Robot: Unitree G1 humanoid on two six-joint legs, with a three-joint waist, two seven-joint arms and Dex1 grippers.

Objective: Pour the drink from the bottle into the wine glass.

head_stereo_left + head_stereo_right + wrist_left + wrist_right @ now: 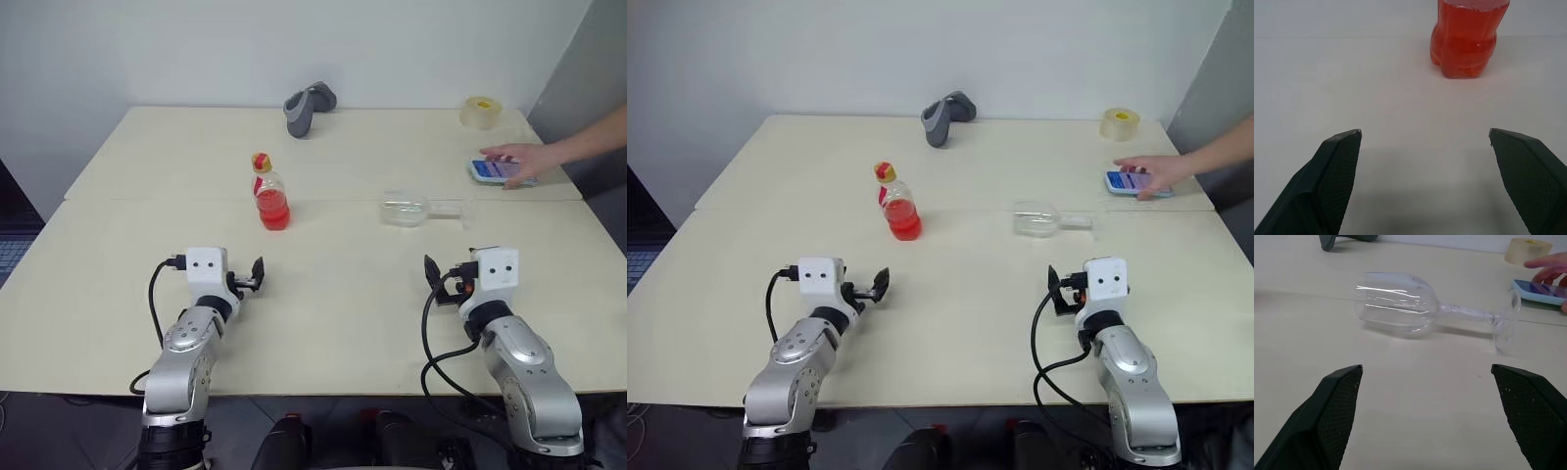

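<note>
Lying on its side on the surface, the clear stemmed wine glass point(1400, 301) may roll from the released right fingers point(1525, 413); the left fingers point(1332, 171), also spread, could tip the small capped bottle of red drink point(271, 194).

No readable text, brand, number or sign anywhere. On the bottle point(269, 193): a red-and-white label band, lettering too small to make out. On the phone point(498, 170) under the person's hand point(524, 160): a lit screen with coloured patches, nothing legible. On the roll of tape point(481, 112) and the grey object point(307, 106) at the far edge of the tabletop point(333, 294): no marks to be seen. On the wine glass point(1415, 301): plain clear surface, no print.
</note>
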